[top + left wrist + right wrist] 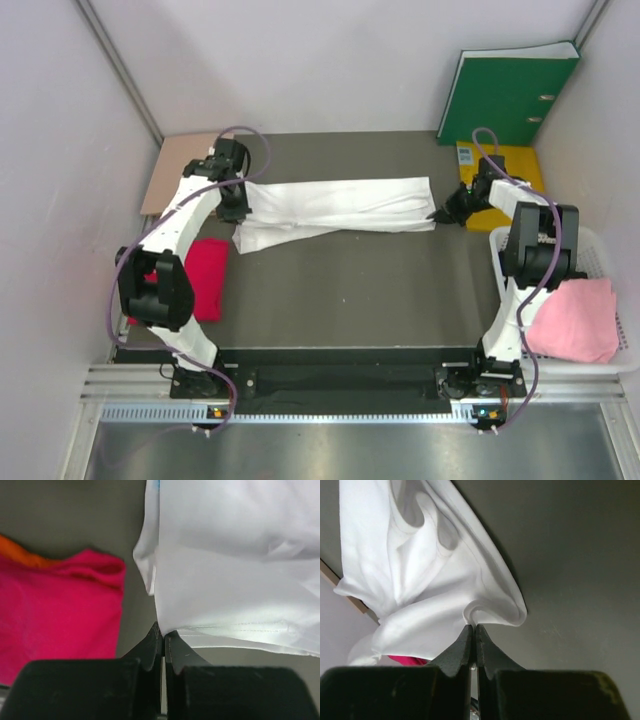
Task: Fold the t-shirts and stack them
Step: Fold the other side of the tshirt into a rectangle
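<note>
Since the white t-shirt (335, 205) lies lengthwise left-to-right on the desk (350, 290), left jaws pinch its left end; right jaws, seemingly, its right.

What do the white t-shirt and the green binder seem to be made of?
The white t-shirt: soft matte cloth, probably cotton knit; it drapes in folds and shows a stitched hem. The green binder: apparently stiff board with a smooth cover; flat faces, sharp edges.

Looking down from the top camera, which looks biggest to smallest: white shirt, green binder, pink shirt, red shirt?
1. white t-shirt
2. green binder
3. pink t-shirt
4. red t-shirt, though the left arm hides part of it.
</note>
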Available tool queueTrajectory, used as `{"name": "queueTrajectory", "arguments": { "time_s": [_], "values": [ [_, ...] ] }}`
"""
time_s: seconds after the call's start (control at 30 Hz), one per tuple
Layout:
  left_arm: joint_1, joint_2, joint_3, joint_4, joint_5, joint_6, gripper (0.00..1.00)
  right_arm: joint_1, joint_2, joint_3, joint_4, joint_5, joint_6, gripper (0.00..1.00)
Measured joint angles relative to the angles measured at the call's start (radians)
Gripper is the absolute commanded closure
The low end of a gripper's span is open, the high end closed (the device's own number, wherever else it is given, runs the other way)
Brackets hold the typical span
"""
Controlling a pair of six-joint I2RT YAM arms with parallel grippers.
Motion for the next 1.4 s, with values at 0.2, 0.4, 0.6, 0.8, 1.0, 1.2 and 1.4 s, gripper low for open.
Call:
{"name": "queueTrajectory", "arguments": {
  "time_s": [0.2,0.4,0.6,0.8,1.0,1.2,1.4],
  "values": [
    [0.000,-0.138,-0.159,-0.085,0.094,-0.057,1.00,0.000,-0.094,-0.064,-0.073,-0.005,-0.053,1.00],
    [-0.002,-0.311,-0.242,-0.161,0.171,-0.095,1.00,0.000,-0.174,-0.130,-0.138,-0.007,-0.112,1.00],
    [-0.002,-0.356,-0.258,-0.203,0.214,-0.103,1.00,-0.002,-0.204,-0.205,-0.175,-0.006,-0.140,1.00],
    [-0.002,-0.269,-0.206,-0.193,0.225,-0.103,1.00,-0.004,-0.199,-0.209,-0.159,-0.005,-0.140,1.00],
    [-0.002,-0.142,-0.084,-0.153,0.188,-0.097,1.00,-0.004,-0.110,-0.097,-0.124,-0.012,-0.127,0.99],
    [0.000,-0.071,-0.024,-0.095,0.175,-0.089,1.00,-0.003,0.016,0.058,-0.097,-0.016,-0.116,0.99],
    [0.006,-0.001,0.014,-0.061,0.158,-0.079,1.00,0.016,0.116,0.130,-0.080,-0.023,-0.103,0.92]
  ]
}}
